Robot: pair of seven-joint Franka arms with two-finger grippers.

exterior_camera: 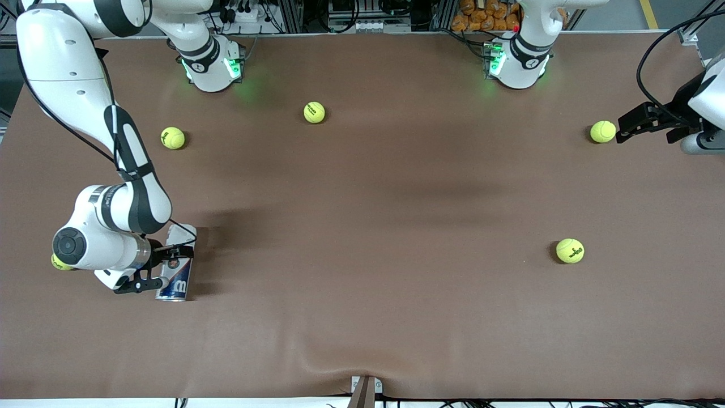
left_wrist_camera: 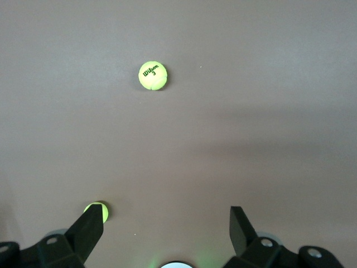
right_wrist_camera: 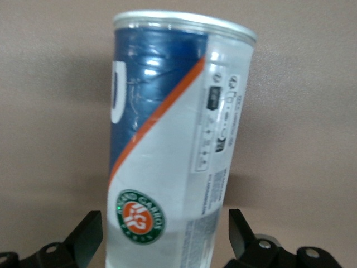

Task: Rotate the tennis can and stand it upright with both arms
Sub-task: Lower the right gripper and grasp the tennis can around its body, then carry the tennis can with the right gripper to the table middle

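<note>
The tennis can [exterior_camera: 175, 280] lies on its side on the brown table near the right arm's end, silver rim at the end nearer the camera, with a white and dark-blue label. In the right wrist view the can [right_wrist_camera: 173, 128] fills the middle, showing an orange stripe and a round emblem. My right gripper [exterior_camera: 165, 264] points almost straight down, open, one finger on each side of the can, with a gap at both fingers [right_wrist_camera: 89, 231]. My left gripper [exterior_camera: 623, 129] is open and empty, high over a tennis ball [exterior_camera: 602, 131] at the left arm's end; it also shows in the left wrist view [left_wrist_camera: 167, 223].
Yellow-green tennis balls lie about: two [exterior_camera: 173, 137] [exterior_camera: 314, 112] near the bases, one [exterior_camera: 570, 250] nearer the camera, one [exterior_camera: 59, 263] half hidden under the right arm. The left wrist view shows a ball [left_wrist_camera: 152, 75] and another [left_wrist_camera: 103, 209] by a finger.
</note>
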